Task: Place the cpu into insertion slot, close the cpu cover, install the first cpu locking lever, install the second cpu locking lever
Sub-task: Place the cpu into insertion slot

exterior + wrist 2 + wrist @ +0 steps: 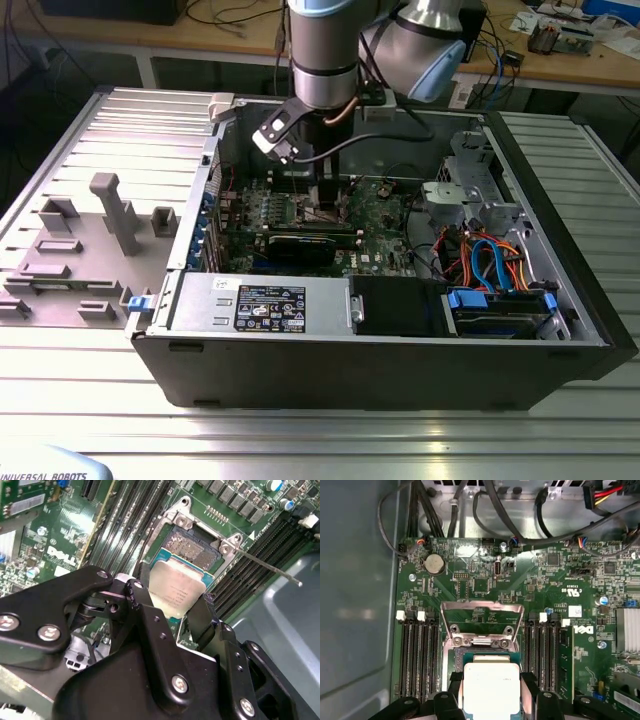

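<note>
Exterior view: the hand (330, 195) was down inside the open computer case (400, 370) on the worktop (300, 440), over the motherboard (385, 215).

Second wrist view: the hand was clenched on the cpu (175, 587) by two opposite edges, just over the empty insertion slot (192, 550).

First wrist view: the cpu cover (482, 607) stood open.

The chip was likely light, stiff and thin, and the slot's contacts fragile, so the edge grip suited.

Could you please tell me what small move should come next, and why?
Probably shift the cpu to centre it over the insertion slot: the gripper grips its edges, the cpu cover lies open, and in the second wrist view part of the slot's contacts shows beyond the chip.
</note>
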Motion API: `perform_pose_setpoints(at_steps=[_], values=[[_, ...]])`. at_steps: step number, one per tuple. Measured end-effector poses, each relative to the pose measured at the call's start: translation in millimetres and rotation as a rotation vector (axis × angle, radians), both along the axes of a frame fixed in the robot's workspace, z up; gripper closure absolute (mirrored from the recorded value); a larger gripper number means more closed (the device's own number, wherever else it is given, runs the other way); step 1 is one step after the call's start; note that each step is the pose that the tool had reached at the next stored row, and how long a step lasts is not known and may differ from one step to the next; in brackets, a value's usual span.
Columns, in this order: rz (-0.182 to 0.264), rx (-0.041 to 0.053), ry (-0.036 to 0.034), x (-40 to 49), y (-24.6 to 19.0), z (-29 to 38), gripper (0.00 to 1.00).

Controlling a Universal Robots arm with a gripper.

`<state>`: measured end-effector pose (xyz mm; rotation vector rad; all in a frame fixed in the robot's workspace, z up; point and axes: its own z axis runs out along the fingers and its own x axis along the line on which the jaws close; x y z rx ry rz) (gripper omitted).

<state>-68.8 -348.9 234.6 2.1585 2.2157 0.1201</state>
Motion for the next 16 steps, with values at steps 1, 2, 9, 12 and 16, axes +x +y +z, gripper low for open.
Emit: perform_pose_setpoints(at_steps=[1, 2, 9, 12, 16], values=[[0.0, 0.0004, -0.0001, -0.5, 0.6, -1.7, 0.46], [0.0, 0.0006, -0.0001, -0.4, 2.0, -3.6, 0.46], [-0.007, 0.0006, 0.0002, -3.4, 5.2, -20.4, 0.46], [-0.007, 0.0009, 0.0, -3.4, 5.3, -20.6, 0.46], [-0.007, 0.0008, 0.0, -3.4, 5.2, -20.6, 0.46]])
